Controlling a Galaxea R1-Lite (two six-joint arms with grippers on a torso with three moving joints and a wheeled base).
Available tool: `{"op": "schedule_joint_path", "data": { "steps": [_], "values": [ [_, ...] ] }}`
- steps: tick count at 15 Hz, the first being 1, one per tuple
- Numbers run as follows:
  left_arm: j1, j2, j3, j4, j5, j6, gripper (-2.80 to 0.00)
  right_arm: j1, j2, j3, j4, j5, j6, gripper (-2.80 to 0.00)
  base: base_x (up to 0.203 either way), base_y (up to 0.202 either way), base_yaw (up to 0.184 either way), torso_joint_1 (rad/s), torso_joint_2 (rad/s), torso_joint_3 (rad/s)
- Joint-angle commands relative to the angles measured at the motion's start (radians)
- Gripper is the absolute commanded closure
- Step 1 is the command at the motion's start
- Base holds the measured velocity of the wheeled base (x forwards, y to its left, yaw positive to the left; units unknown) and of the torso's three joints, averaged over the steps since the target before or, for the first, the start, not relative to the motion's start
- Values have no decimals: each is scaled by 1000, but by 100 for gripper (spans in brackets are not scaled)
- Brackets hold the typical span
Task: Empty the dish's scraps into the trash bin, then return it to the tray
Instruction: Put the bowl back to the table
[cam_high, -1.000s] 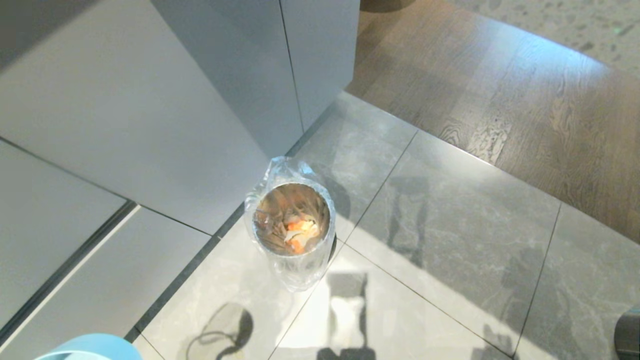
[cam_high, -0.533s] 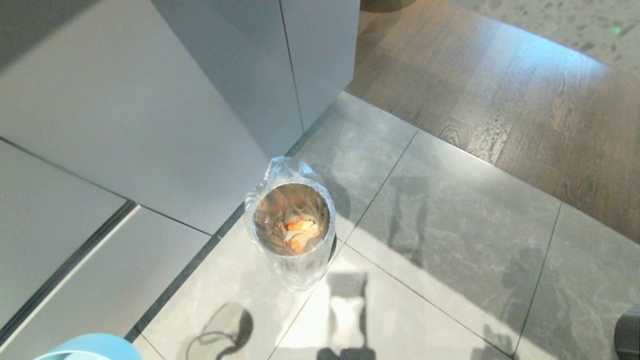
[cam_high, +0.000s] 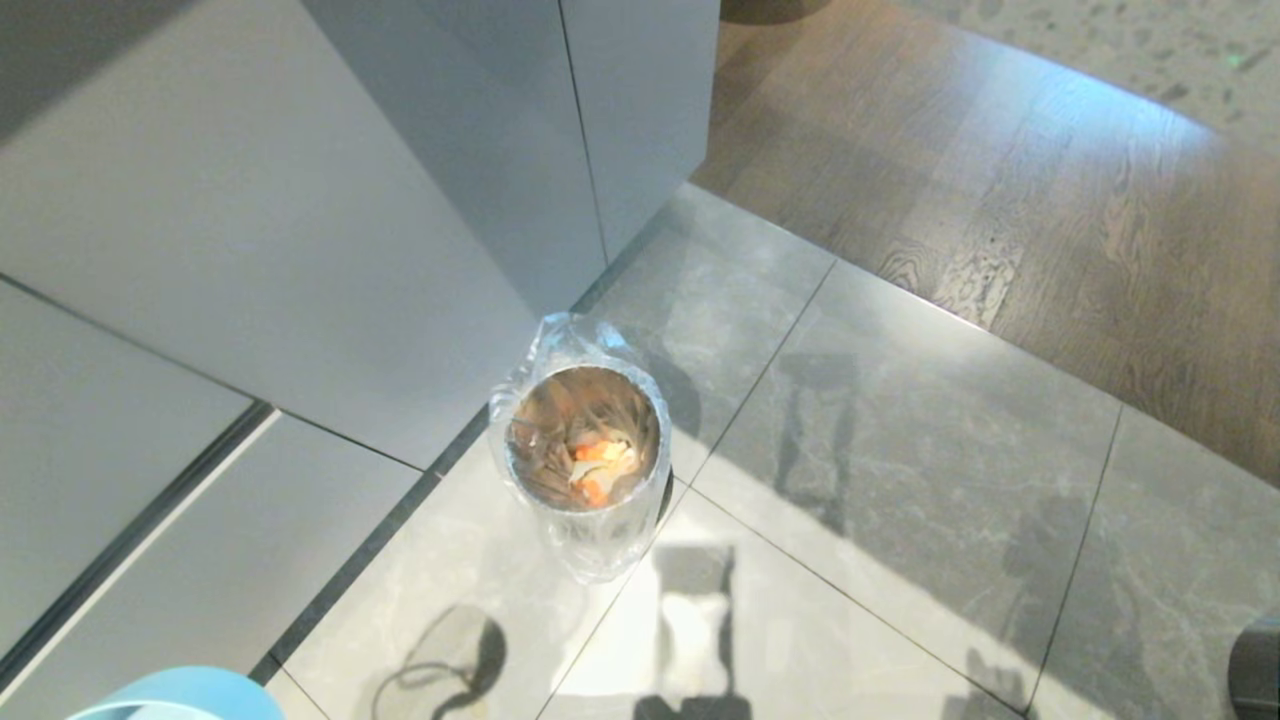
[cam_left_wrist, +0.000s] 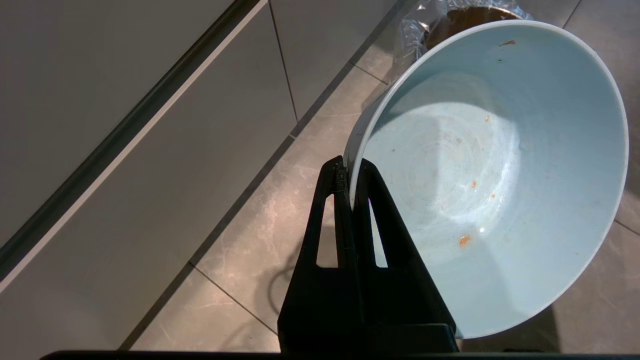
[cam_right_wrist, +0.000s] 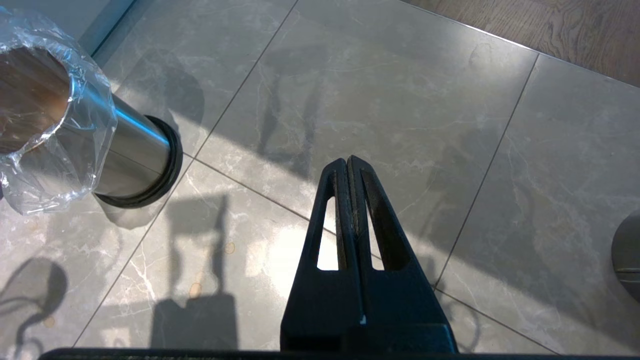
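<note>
We are pinching rim of small glossy pale-blue bowl (cam_left_wrist: 492, 180) with left gripper (cam_left_wrist: 350, 172), orange specks inside. Head view showing only bowl edge at 7 o'clock, yellow-orange scraps (cam_high: 598, 468) lying inside shiny bag-lined metal bin (cam_high: 586, 440). Right gripper (cam_right_wrist: 347, 162) hanging over grey floor tiles (cam_right_wrist: 380, 90), fingers pressed together.

You get strong sunlight on the floor (cam_high: 880, 470): bright patches with hard-edged shadows beside the bin (cam_high: 585, 440). The cabinets (cam_high: 250, 230) sit in flat, dimmer light. Glare washes the bowl (cam_left_wrist: 495, 165) bottom and sparkles on the bag (cam_right_wrist: 60, 165). All views look sharp.
</note>
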Motion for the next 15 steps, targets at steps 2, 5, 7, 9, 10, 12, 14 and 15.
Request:
{"op": "schedule_joint_path", "data": {
  "steps": [2,5,7,9,10,12,14,15],
  "values": [
    [0,0,0,0,0,0,0,0,0,0,-1,0,1,0,0,0,0,0,0,0],
    [0,0,0,-1,0,0,0,0,0,0,0,0,1,0,0,0,0,0,0,0],
    [0,0,0,-1,0,0,0,0,0,0,-1,0,1,0,0,0,0,0,0,0],
    [0,0,0,-1,0,0,0,0,0,0,0,0,1,0,0,0,0,0,0,0],
    [0,0,0,-1,0,0,0,0,0,0,0,0,1,0,0,0,0,0,0,0],
    [0,0,0,-1,0,0,0,0,0,0,-1,-1,1,0,0,0,0,0,0,0],
    [0,0,0,-1,0,0,0,0,0,0,-1,-1,1,0,0,0,0,0,0,0],
    [0,0,0,-1,0,0,0,0,0,0,-1,0,1,0,0,0,0,0,0,0]
  ]
}}
